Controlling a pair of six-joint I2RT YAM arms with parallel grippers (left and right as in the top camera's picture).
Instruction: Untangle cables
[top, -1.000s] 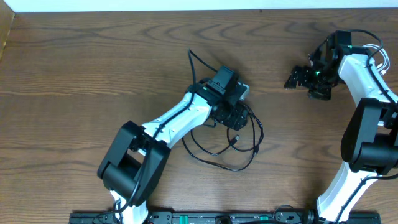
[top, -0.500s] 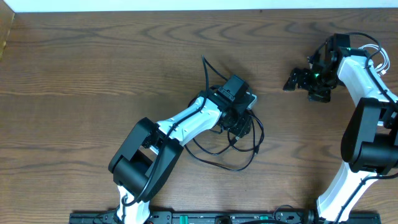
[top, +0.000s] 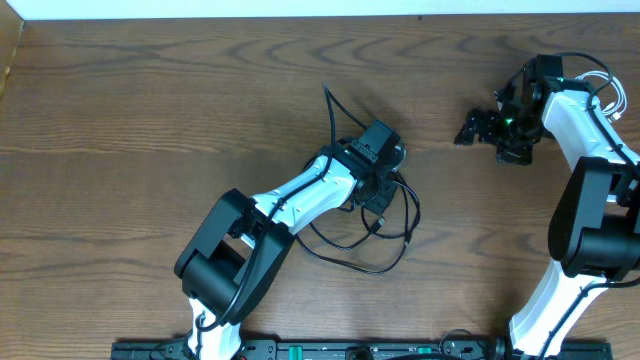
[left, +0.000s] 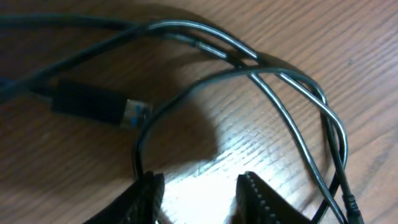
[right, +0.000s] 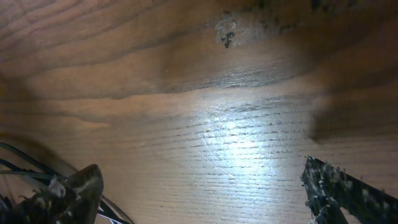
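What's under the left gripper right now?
Wrist view: bare table between the fingers, black cable loops crossing just ahead, a USB plug beside them. Overhead, the left gripper covers the tangle's middle, so any white cord there is hidden.

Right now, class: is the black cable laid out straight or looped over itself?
Looped over itself. The black cable curves round in the overhead view, and the left wrist view shows its strands crossing one another.

Brown wood-grain table (top: 150, 120); white strip (top: 300, 8) along the far edge; small dark scuff (right: 227, 31) in the grain.
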